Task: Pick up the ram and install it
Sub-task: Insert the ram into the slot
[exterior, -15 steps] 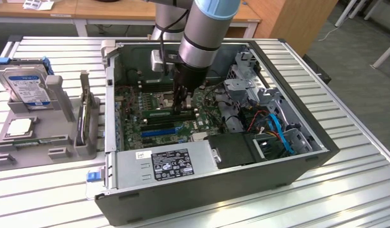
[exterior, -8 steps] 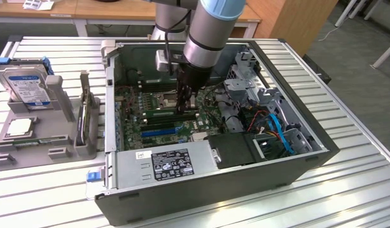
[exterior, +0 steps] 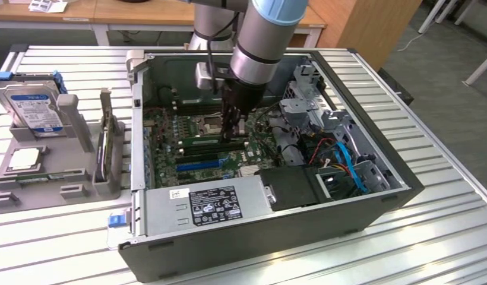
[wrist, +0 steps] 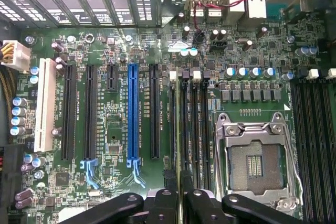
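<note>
Where the arm drops straight into the open computer case (exterior: 370,196) in the exterior view, the gripper (exterior: 230,132) sits low over the motherboard, just beside the CPU socket (exterior: 208,124). The vertical approach is likely so the stick meets a slot squarely. A hard drive (exterior: 34,110) with a blue-and-white label stands in a grey holder outside the case, well apart from the socket; its print is too small to read. Same for the white sticker on the power supply (exterior: 212,205).

Wrist view: the gripper (wrist: 181,199) is clamped on the ram (wrist: 181,179), seen edge-on as a thin green line between the black fingers (wrist: 157,203). It is lined up along the black memory slots (wrist: 202,124) just beside the CPU socket (wrist: 257,163) — pinched by its flat faces so the contact edge points down, I judge. Whether it touches a slot, cannot tell. The blue slot (wrist: 133,111) lies farther from the socket. Board silkscreen is unreadable.
</note>
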